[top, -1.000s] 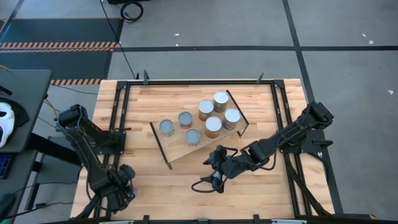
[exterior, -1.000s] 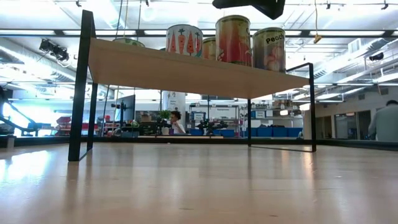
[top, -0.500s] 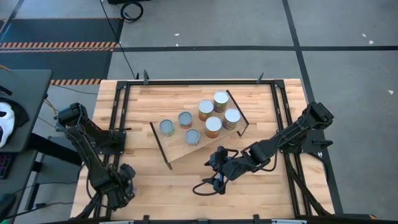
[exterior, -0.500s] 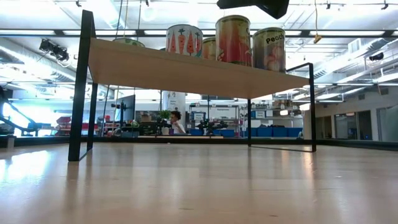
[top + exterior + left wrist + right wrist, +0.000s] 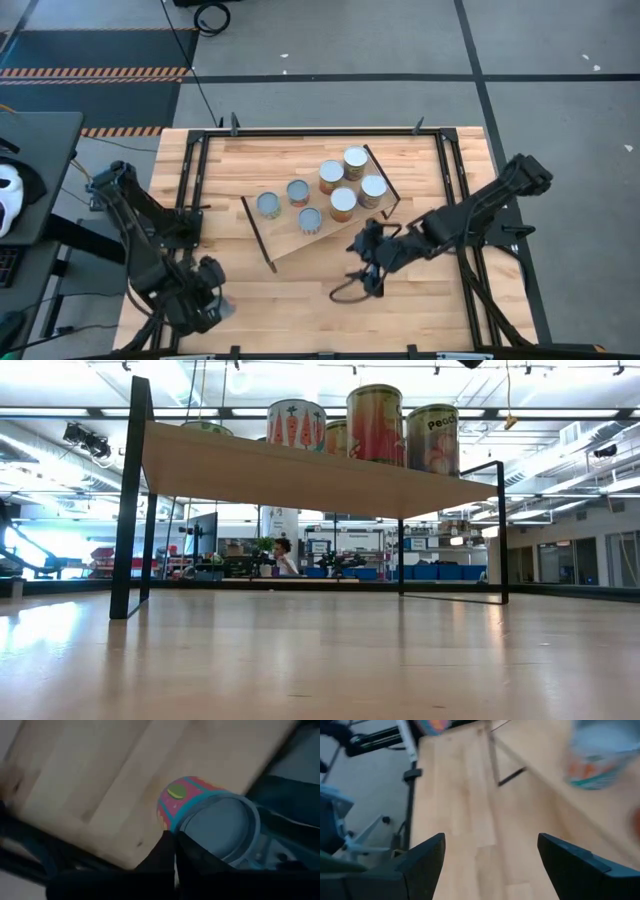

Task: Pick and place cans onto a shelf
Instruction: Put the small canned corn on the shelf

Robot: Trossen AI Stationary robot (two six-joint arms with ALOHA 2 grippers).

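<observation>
Right gripper (image 5: 366,262) spread wide, empty, above bare table (image 5: 420,170) just beside the shelf's (image 5: 285,240) near edge. Seven cans (image 5: 343,203) stand on the shelf, apart from it. Left gripper (image 5: 205,300) at the table's front-left corner, pinching a blue-rimmed can (image 5: 220,822)

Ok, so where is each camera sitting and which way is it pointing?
High view: above the table, looking straight down; left arm and right arm both show.
Low view: at tabletop height, looking level under the shelf into the room; almost no arm shows.
Left wrist view: on the left arm, facing a can near the table edge; own jaws together.
Right wrist view: on the right arm, facing tabletop and shelf frame; own jaws open.
Shared: high and low views both see the cans on the shelf.
</observation>
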